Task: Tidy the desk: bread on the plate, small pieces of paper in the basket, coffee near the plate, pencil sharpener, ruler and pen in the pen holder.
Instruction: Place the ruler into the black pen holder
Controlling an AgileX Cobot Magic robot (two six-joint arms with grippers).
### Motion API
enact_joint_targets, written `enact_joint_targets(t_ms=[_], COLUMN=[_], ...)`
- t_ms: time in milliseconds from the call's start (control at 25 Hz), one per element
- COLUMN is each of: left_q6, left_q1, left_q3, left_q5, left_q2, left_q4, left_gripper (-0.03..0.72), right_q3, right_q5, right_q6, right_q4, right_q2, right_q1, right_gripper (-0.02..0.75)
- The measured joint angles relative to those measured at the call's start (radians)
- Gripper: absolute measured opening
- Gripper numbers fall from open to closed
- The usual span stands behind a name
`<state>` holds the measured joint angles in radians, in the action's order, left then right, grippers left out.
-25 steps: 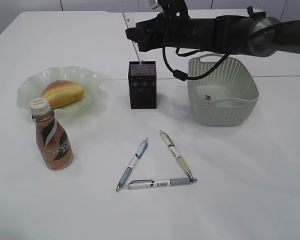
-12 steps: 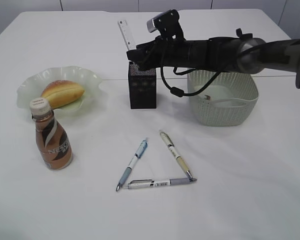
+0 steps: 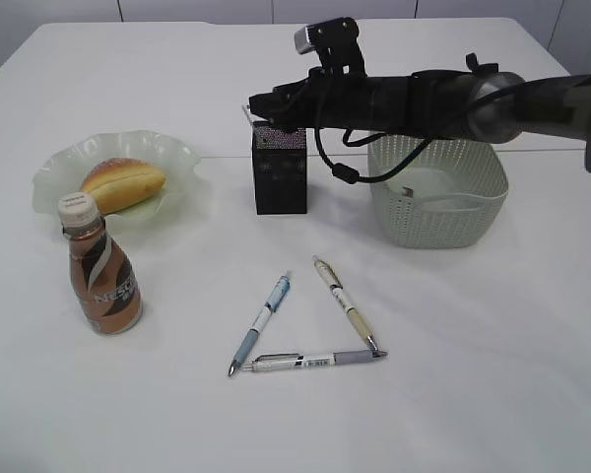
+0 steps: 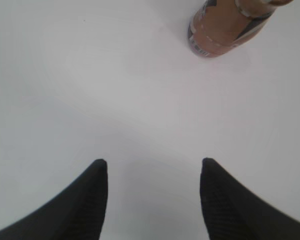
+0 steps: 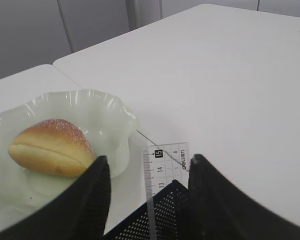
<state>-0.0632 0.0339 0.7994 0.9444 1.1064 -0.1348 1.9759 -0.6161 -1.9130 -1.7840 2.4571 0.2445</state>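
Since a second ago I see the ruler (image 5: 166, 172) has dropped: it stood tall above the pen holder (image 3: 281, 168), and now only its top end shows over the rim, the rest down inside the mesh cup. My right arm has lowered with it, and the right gripper (image 3: 261, 104) now hovers just above the holder. Its jaws are spread, with the ruler standing between them, up against the right one.

My right wrist view gives me what the exterior view cannot: the ruler's printed markings and the gap on the left side of it. It also shows the bread (image 5: 51, 147) lying in the plate (image 5: 110, 120). The exterior view alone shows the basket (image 3: 436, 192) right of the holder, with a small scrap inside that I cannot identify, and three pens (image 3: 310, 320) lying in a triangle on the bench (image 3: 492, 374). The coffee (image 3: 98, 266) stands just in front of the plate.

The left gripper (image 4: 152, 172) appears only in its own wrist view, jaws spread and holding nothing above bare bench, the coffee bottle's base at the top edge.
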Motion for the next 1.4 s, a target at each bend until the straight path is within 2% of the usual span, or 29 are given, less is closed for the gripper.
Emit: enact_joint_targets(t_ms=[120, 240, 440, 560, 720, 880, 1000, 1120, 1400], left_q6=[0.0, 0.0, 0.0, 0.004, 0.008, 0.008, 0.008, 0.008, 0.008], left_q1=[0.0, 0.0, 0.0, 0.0, 0.0, 0.0, 0.0, 0.0, 0.0], left_q3=[0.0, 0.0, 0.0, 0.0, 0.0, 0.0, 0.0, 0.0, 0.0], left_q5=[0.018, 0.044, 0.048, 0.048, 0.048, 0.044, 0.028, 0.025, 0.02], left_q2=[0.0, 0.0, 0.0, 0.0, 0.0, 0.0, 0.0, 0.0, 0.0], left_q4=[0.0, 0.0, 0.002, 0.002, 0.002, 0.002, 0.0, -0.012, -0.032], left_gripper=[0.433, 0.433, 0.433, 0.433, 0.433, 0.433, 0.433, 0.433, 0.433], right_q3=[0.0, 0.0, 0.0, 0.0, 0.0, 0.002, 0.002, 0.002, 0.004], right_q5=[0.01, 0.025, -0.016, -0.125, -0.289, -0.41, -0.518, -0.599, -0.614], right_q6=[0.112, 0.282, 0.768, 1.053, 1.37, 1.611, 1.725, 1.839, 1.988], right_q4=[0.024, 0.174, 0.66, 0.973, 1.364, 1.618, 1.713, 1.737, 1.754], right_q2=[-0.039, -0.106, -0.228, -0.299, -0.366, -0.4, -0.402, -0.384, -0.298], right_q1=[0.0, 0.0, 0.0, 0.015, 0.081, 0.163, 0.21, 0.228, 0.231], right_gripper=[0.375, 0.377, 0.377, 0.377, 0.377, 0.377, 0.377, 0.377, 0.377])
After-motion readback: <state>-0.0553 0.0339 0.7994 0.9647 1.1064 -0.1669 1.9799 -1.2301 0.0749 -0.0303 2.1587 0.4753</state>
